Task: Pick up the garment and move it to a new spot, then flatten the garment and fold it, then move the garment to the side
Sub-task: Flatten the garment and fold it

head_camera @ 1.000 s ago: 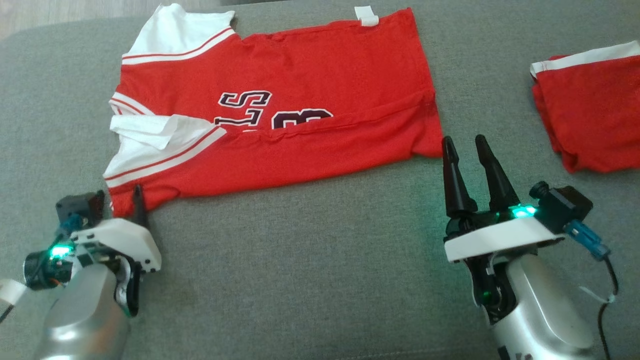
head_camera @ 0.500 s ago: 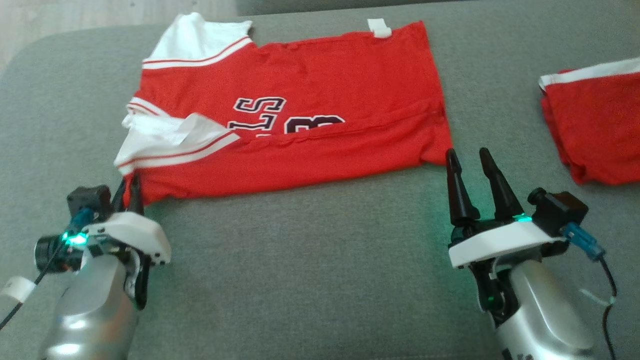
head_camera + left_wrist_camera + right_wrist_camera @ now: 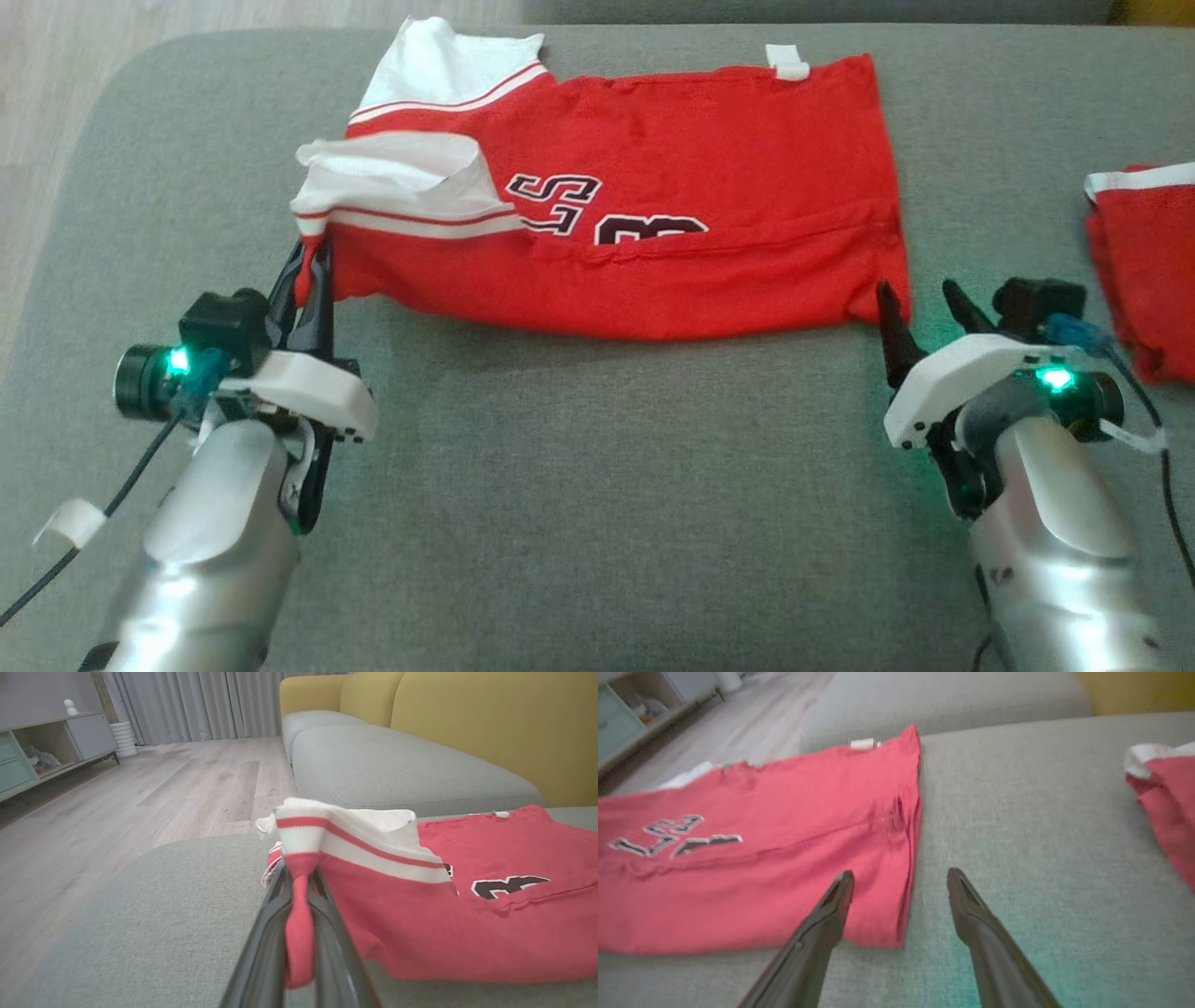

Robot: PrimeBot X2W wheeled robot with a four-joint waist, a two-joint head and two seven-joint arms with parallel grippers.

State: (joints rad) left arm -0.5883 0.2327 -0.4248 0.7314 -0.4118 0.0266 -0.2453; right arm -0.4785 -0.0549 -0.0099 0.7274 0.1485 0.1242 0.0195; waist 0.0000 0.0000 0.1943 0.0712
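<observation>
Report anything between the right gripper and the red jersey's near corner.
Nothing visible. The right gripper stands open astride the corner of the red and white fabric jersey; the second red garment lies aside on the grey cushion.

Quick tally: red garments, 2 total: 1 red cloth jersey w/ white sleeves [image 3: 728,140] and 1 folded red cloth piece w/ white band [image 3: 1144,252]. Jersey sleeves: 2, far sleeve [image 3: 439,65] and near sleeve [image 3: 401,182]. Small white tag [image 3: 787,63]: 1. My grippers: 2, left gripper [image 3: 313,261] and right gripper [image 3: 917,294], w/ 2 dark fingers [image 3: 822,924] each. Grey fabric cushion [image 3: 597,485] underneath: 1.
</observation>
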